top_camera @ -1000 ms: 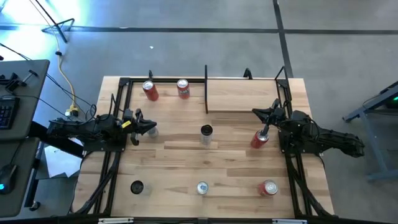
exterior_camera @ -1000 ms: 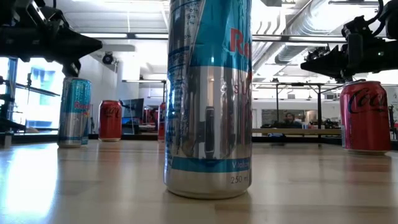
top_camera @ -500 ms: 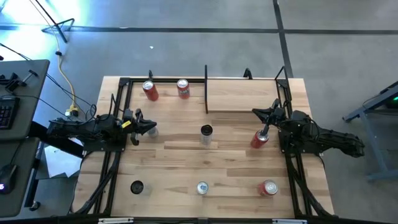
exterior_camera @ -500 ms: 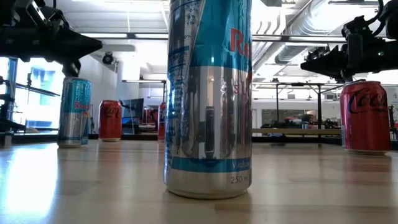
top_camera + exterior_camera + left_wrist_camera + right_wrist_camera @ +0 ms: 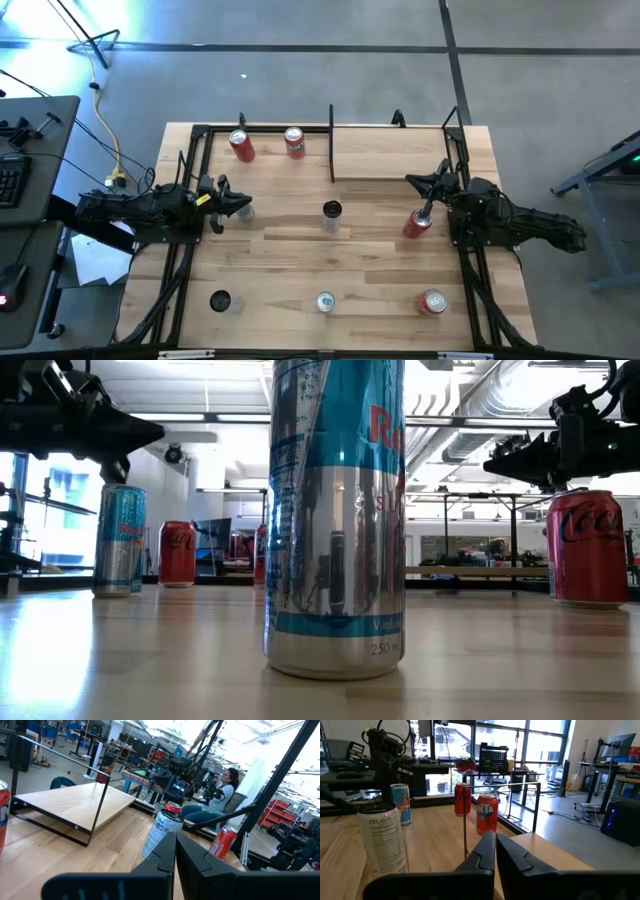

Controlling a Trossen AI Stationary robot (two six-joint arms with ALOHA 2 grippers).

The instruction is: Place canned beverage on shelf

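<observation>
Cans are sitting all over the table, none on the shelf (image 5: pixel 395 152) yet, which is standing empty at the far edge, right of centre. Best candidate looks like the red can (image 5: pixel 417 224) sitting upright just in front of the shelf's near edge, right by the right gripper (image 5: pixel 412 180). Another option is the tall white can (image 5: pixel 331 215) mid-table.

Handling-wise, my guess is it's a thin aluminium cylinder: rigid enough if full, dentable if squeezed hard, and smooth-walled, so it's probably going to slip unless the fingers are closing square on the middle of the body, below the rim. Weight is unclear, since I can't tell full from empty.

Right arm is reaching in from the right side, gripper hovering above the table beside the shelf's front right post, not touching the red can. In its wrist view the two fingers are pressed together, holding nothing. Left gripper (image 5: pixel 243 206) is hanging over the left half of the table next to a blue-and-silver can (image 5: pixel 119 540), fingers likewise closed and empty. Either one would need to spread before coming down around a can.
</observation>
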